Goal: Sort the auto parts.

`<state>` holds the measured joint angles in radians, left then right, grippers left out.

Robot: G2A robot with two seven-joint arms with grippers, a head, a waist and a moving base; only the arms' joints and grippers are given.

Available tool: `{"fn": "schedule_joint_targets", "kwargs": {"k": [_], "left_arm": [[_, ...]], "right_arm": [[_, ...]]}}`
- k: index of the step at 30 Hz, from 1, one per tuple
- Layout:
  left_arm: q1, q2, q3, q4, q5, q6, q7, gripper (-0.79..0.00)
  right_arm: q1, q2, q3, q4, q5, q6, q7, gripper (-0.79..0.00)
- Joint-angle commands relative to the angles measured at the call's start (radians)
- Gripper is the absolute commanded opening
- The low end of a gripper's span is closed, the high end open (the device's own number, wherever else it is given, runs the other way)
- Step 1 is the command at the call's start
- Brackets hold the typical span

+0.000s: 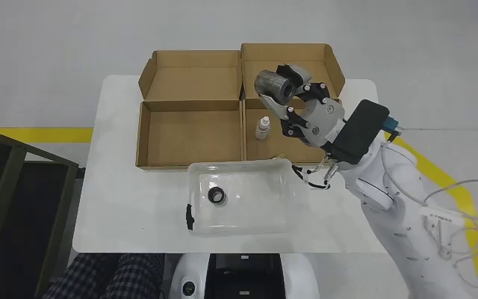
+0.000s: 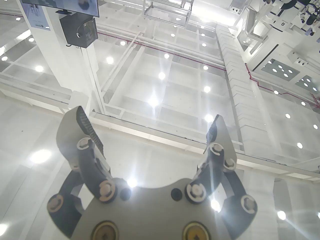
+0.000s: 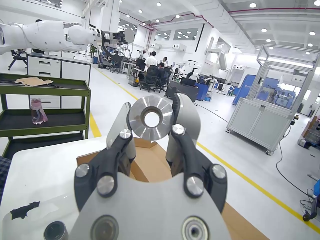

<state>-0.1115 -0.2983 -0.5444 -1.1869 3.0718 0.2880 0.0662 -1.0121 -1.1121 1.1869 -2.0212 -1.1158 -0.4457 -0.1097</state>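
My right gripper is shut on a round grey metal part with a centre hole, held in the air over the right cardboard box. The right wrist view has the metal part face-on, clamped between the fingers above the box. A small white bottle stands in that box. A black ring part lies in the clear plastic bin; the black ring sits low in the right wrist view. My left gripper is open and empty, pointing up at the ceiling.
An open cardboard box sits left of the right box, both at the back of the white table. The clear bin stands in front of them near the table's front edge. A dark cart stands off the table's left side.
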Motion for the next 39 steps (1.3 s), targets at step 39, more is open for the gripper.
{"fn": "schedule_joint_targets", "kwargs": {"k": [39], "left_arm": [[0.000,0.000,0.000,0.000,0.000,0.000,0.000,0.000]], "right_arm": [[0.263,-0.130,-0.404,0.471,-0.108,0.042,0.236,-0.785]]}}
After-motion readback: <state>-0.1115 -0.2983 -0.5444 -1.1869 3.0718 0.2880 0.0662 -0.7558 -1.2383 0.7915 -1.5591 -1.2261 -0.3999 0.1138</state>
